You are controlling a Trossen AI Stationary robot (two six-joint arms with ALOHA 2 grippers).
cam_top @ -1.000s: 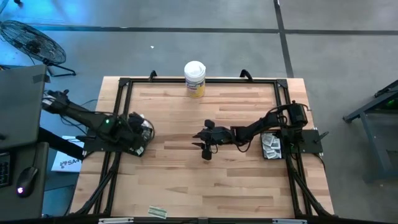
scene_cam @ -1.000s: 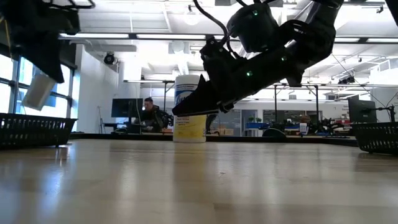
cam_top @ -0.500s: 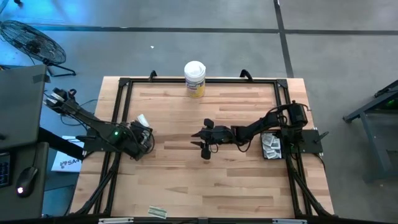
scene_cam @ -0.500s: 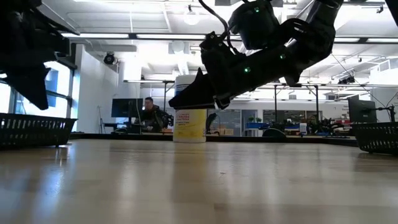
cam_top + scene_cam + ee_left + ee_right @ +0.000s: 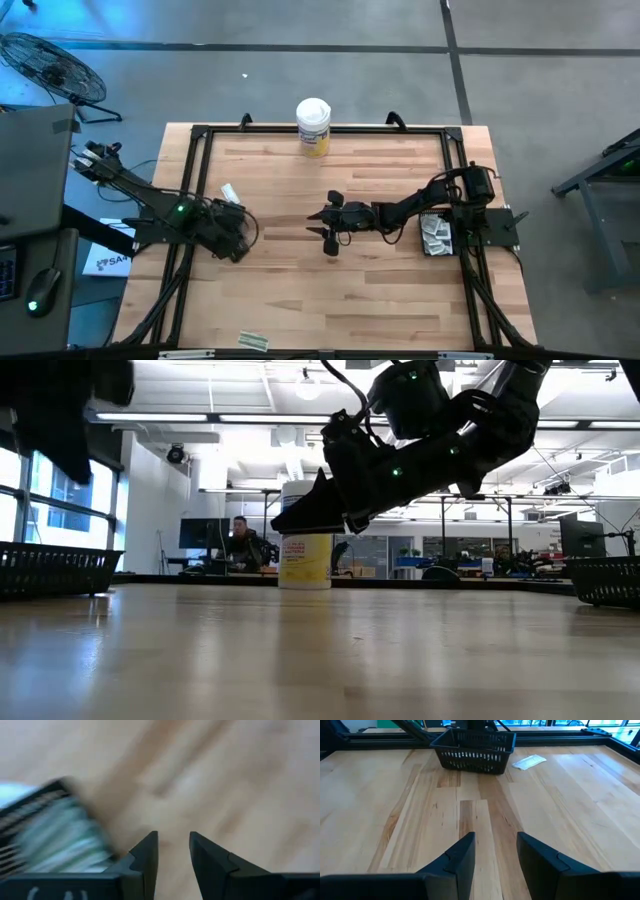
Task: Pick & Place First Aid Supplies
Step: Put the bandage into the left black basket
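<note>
High view: left arm swung toward the near edge, packet lying loose beside its basket

Differs from a second ago mainly on the left: left gripper [image 5: 238, 243] then above the basket at the table's [image 5: 330, 280] left edge, now a little closer to the table's near edge. White packet [image 5: 229, 192] pinched in that gripper a second ago, now flat on the wood just behind the gripper, beside the basket [image 5: 473, 749]. Right arm unmoved between the pictures.

Packet: small, flat, pale oblong, lying slightly askew; in the right wrist view resting on the boards [image 5: 529, 762] next to the dark mesh basket. More pale green-white packets [image 5: 434, 236] heaped in the container at the right edge, well behind the right gripper. One more greenish strip [image 5: 253, 341] on the table's near edge, well apart from both grippers.

Left gripper: fingers [image 5: 146, 857] narrowly parted, nothing between them, blurred basket close beside. Right gripper [image 5: 328, 222]: over mid-table, fingers [image 5: 462, 857] spread apart, empty, clear of the wood.
</note>
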